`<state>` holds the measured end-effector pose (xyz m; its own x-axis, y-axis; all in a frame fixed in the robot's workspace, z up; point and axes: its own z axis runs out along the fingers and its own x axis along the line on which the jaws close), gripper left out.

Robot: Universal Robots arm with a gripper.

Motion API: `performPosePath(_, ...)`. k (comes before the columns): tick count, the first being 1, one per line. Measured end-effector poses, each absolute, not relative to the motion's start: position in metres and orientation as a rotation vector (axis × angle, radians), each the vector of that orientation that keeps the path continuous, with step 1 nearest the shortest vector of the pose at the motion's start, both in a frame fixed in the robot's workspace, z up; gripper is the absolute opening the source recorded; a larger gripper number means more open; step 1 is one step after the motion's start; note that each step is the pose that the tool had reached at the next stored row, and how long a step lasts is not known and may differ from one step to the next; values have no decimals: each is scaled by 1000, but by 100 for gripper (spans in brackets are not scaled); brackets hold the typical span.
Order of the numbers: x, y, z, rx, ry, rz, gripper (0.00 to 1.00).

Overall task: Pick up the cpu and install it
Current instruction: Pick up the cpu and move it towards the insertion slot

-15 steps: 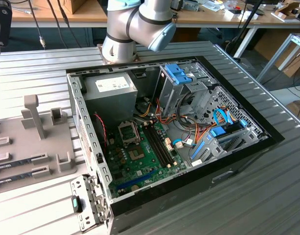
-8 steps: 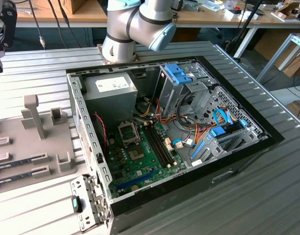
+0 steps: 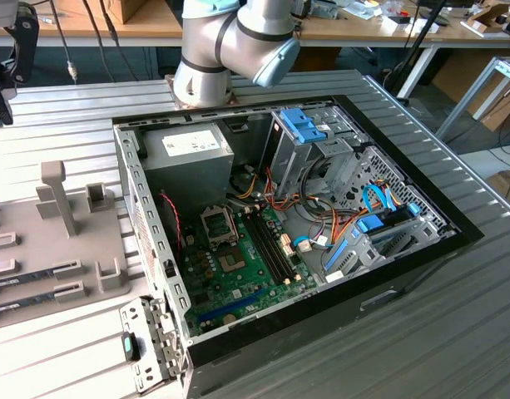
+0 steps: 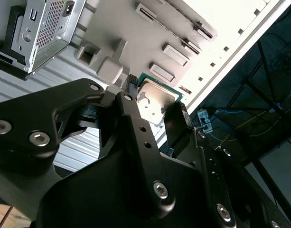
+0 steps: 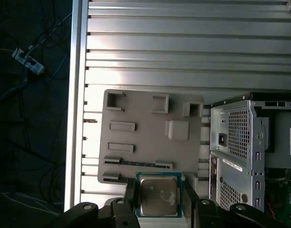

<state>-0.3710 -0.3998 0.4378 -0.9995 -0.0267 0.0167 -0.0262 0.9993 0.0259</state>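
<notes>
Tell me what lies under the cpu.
The cpu, clamped between the jaws of the gripper, hangs over an edge of the grey tray on the ribbed table. What lies directly beneath it is covered.

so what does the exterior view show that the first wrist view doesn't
Exterior view: the arm and the chip socket. First wrist view: the cpu, gripped between the fingers. Both: the grey tray and the computer case.
</notes>
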Motion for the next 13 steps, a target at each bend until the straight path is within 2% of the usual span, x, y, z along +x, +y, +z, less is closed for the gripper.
performPosePath(13,-360,-404,437,41,-3124,-40,47)
